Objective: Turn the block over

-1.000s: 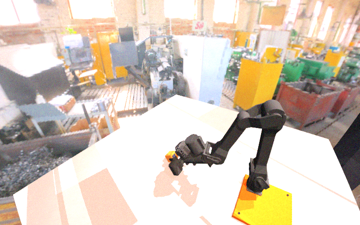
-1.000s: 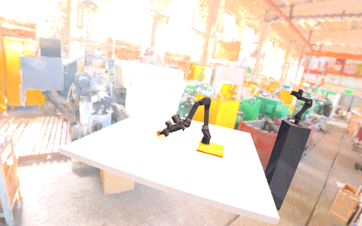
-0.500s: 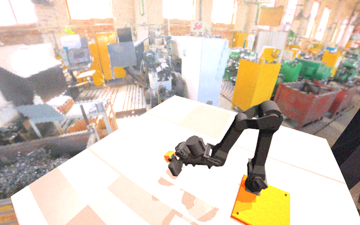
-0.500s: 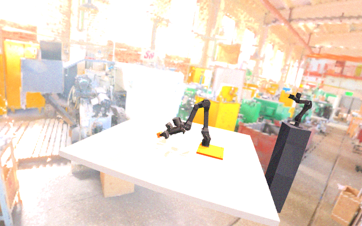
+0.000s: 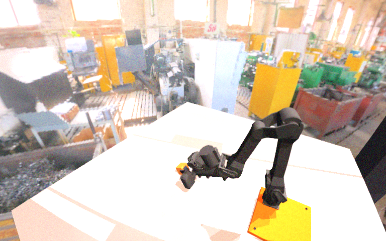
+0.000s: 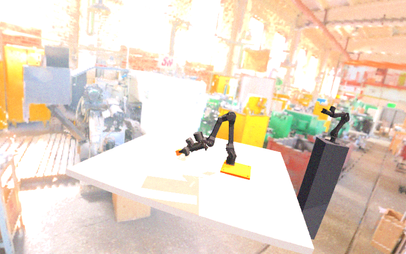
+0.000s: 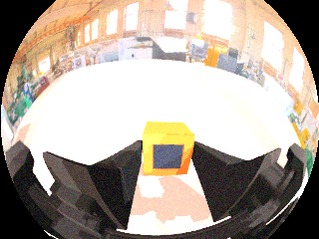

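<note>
The small yellow-orange block (image 5: 181, 165) (image 6: 177, 152) (image 7: 167, 128) is at the fingertips, low over the table (image 5: 136, 175) (image 6: 254, 209). The views do not show whether its underside touches the table. Its marked side, a dark blue square (image 7: 167, 156), faces back toward the wrist camera. My gripper (image 5: 185, 169) (image 6: 182, 151) (image 7: 168, 149) points forward and slightly down. Its fingers stand on the left and right of the block, pressed against its sides, so it is held between them. In the top view the near finger hides part of the block.
The arm's yellow base plate (image 5: 296, 216) (image 6: 243, 171) lies at the right. A second small arm (image 6: 341, 119) stands on a dark pillar (image 6: 324, 173) beyond the table's right edge. Pale patches of shadow lie on the table top.
</note>
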`<act>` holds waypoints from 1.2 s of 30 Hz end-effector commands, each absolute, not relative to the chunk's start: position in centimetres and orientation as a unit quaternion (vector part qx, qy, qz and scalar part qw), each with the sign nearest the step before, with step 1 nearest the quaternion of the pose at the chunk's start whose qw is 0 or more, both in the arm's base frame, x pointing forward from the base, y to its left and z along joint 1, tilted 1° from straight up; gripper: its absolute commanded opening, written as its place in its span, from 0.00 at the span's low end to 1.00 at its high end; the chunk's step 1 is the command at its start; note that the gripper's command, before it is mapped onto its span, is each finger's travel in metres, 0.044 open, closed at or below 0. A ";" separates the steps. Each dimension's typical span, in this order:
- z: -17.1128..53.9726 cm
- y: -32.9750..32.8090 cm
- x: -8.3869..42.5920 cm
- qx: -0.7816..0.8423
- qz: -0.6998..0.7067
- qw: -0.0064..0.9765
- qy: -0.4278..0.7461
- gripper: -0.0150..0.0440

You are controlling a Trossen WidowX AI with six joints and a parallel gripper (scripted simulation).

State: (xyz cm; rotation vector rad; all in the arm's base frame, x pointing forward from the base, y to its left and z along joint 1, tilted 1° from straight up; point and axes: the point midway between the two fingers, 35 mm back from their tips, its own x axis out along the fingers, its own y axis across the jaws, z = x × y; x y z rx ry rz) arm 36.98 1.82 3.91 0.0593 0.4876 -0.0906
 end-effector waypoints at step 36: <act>4.0 1.8 37.0 0.026 -0.046 0.969 0.240 1.00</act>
